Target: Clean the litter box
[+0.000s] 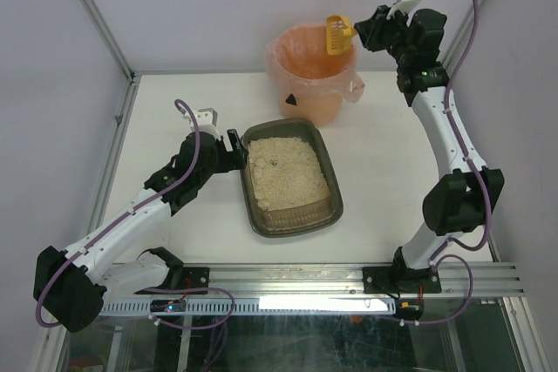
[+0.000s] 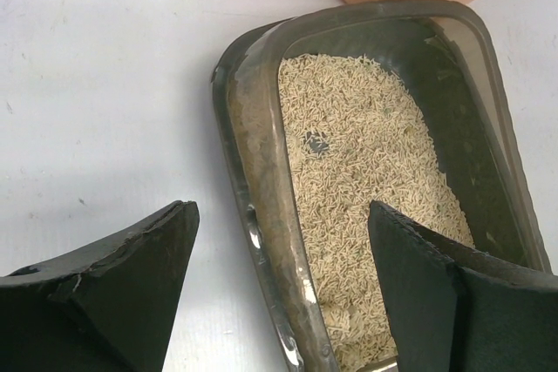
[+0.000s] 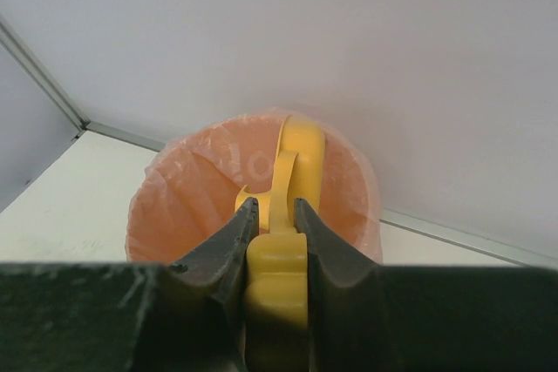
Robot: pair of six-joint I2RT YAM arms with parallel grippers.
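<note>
"Top external view first: how far along does the cleaning look?"

"Partway, at a guess. The litter box (image 1: pixel 296 219) sits mid-table, and its beige litter (image 1: pixel 286 172) looks mostly even. But the left wrist view shows one dark clump (image 2: pixel 316 142) in it, so at least another pass seems needed."

"And the left arm?"

"It reaches low across the table (image 1: pixel 384 154) from the near left corner. The left gripper (image 1: pixel 237 152) is at the box's left rim (image 2: pixel 253 172), jaws spread wide and grasping nothing, one finger outside the rim and one over the litter."

"What about the right side?"

"The pink-lined bin (image 1: pixel 314 98) stands by the far edge. The right arm rises tall from the near right, its wrist bent over the bin. The right gripper (image 3: pixel 275 211) is clenched on the yellow scoop (image 3: pixel 296 150), which hangs over the bin's mouth. Whether the scoop carries anything cannot be told."
</note>
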